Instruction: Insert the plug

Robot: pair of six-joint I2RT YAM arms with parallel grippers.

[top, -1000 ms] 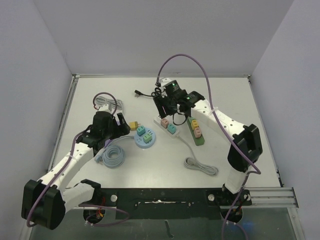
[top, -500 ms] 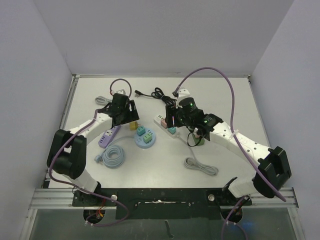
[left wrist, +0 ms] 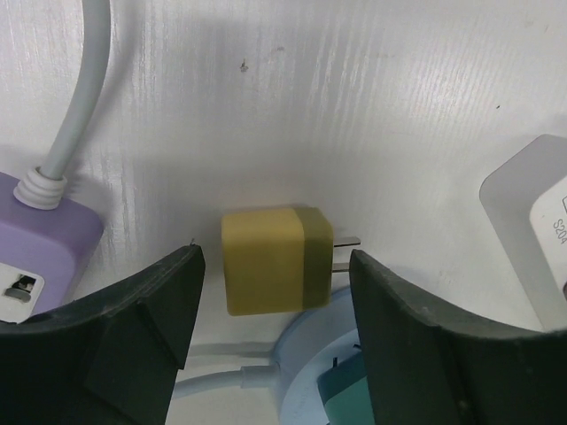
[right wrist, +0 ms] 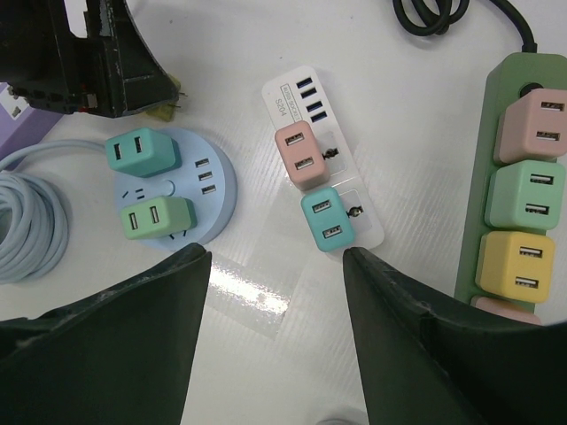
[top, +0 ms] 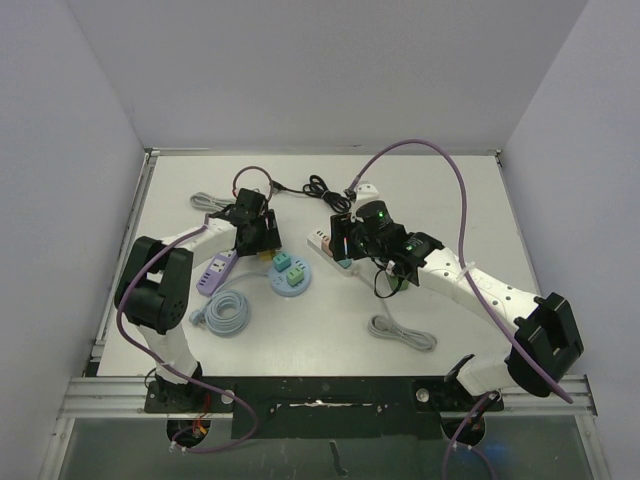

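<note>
The yellow plug [left wrist: 276, 259] lies on its side on the tabletop [left wrist: 354, 106], prongs pointing right. It sits between the purple power strip [left wrist: 35, 239] and the round blue power strip [right wrist: 226, 190], not yet grasped or seated in any socket. By the look of it, the whole job remains: grip, lift, turn and push home. The left gripper [top: 256, 238] reaches out low over the plug, pointing down, its jaws spread wide to either side with bare tabletop showing in both gaps. The right gripper [right wrist: 275, 266] hovers above the white power strip [right wrist: 323, 115], wrist tipped downward, jaws parted and holding nothing.
</note>
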